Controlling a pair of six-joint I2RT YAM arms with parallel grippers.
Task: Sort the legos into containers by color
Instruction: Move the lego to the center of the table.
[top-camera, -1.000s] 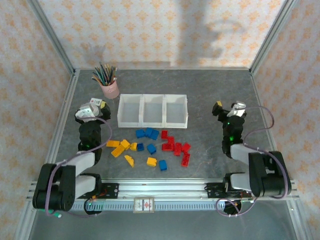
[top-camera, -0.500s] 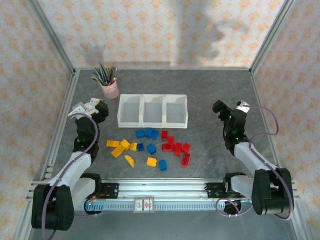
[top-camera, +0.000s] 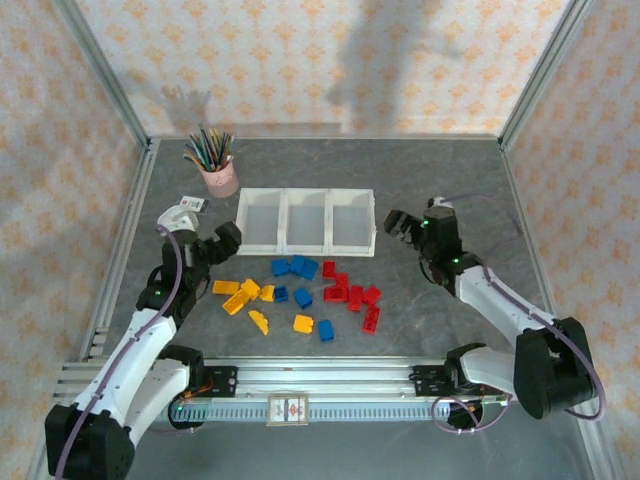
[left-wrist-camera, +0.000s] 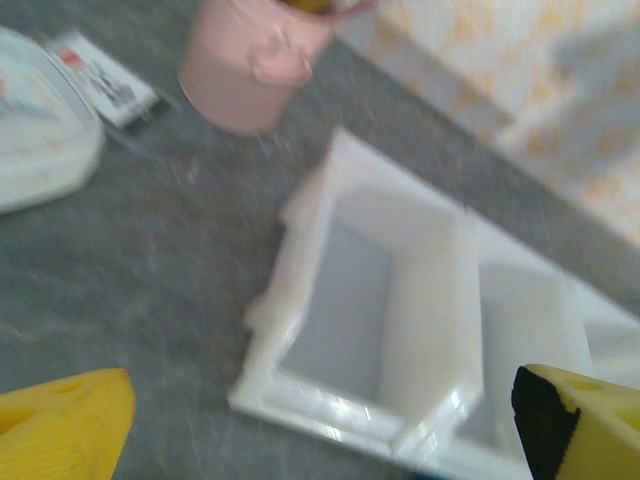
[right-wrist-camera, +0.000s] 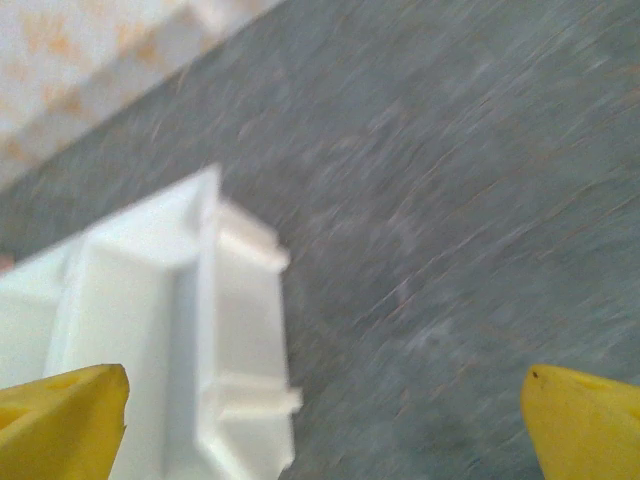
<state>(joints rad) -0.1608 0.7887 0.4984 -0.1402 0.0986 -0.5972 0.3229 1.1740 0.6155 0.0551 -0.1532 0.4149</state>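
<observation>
You have nothing sorted: all three containers stand bare inside, joined in a row at the middle of the counter. Every one of the legos lies loose on the counter just in front of them. I count about six yellow on the left of the scatter, six blue in the middle and six or seven red on the right. Some of the red ones touch, so that count is rough. By my judgement the whole job is ahead of you, some eighteen or nineteen picks.

Your left gripper hangs near the left end of the row, jaws wide and holding nothing. Your right gripper hangs just off the right end, also wide and empty. One pink cup of pencils stands behind the containers' left end; leave it out of the sorting.
</observation>
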